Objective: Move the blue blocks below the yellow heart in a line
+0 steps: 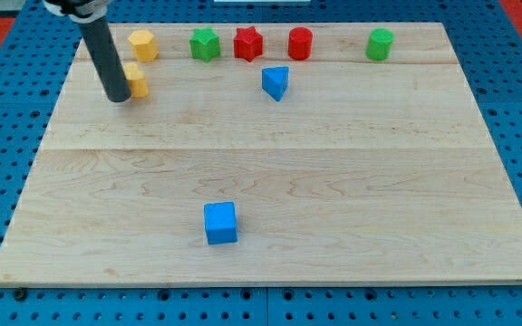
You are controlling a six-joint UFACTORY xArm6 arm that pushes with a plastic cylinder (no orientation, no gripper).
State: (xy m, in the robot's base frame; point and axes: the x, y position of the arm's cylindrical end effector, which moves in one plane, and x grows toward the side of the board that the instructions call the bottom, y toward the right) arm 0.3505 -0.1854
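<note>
A blue cube (220,223) lies low on the wooden board, left of centre. A blue triangular block (276,81) lies near the view's top, at centre. Two yellow blocks sit at the top left: one (142,44) in the top row, its shape like a hexagon, and one (137,80) just below it, partly hidden by the rod; the lower one is the heart. My tip (117,96) rests on the board touching the left side of the lower yellow block, far from both blue blocks.
Along the top edge stand a green star (205,43), a red star (248,43), a red cylinder (300,43) and a green cylinder (380,43). The board (352,181) lies on a blue pegboard surface.
</note>
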